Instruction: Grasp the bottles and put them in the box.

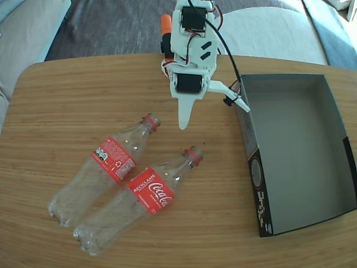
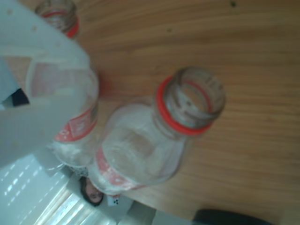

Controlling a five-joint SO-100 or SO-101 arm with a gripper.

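Two clear plastic Coca-Cola bottles with red wrap labels and red neck rings, uncapped, lie side by side on the wooden counter (image 1: 83,100), necks pointing up and to the right in the fixed view: the upper bottle (image 1: 109,167) and the lower bottle (image 1: 139,204). Well apart to their right sits the shallow cardboard box (image 1: 254,151), grey inside, black outside, with nothing in it. The white robot arm's jaws (image 1: 215,106) hover above the counter between bottles and box, spread wide, holding nothing. The wrist view looks down on the lower bottle's open mouth (image 2: 190,101). The bottles look light, thin-walled, smooth and easily crushed or rolled; the stiffer neck or the labelled middle seems the safest hold.
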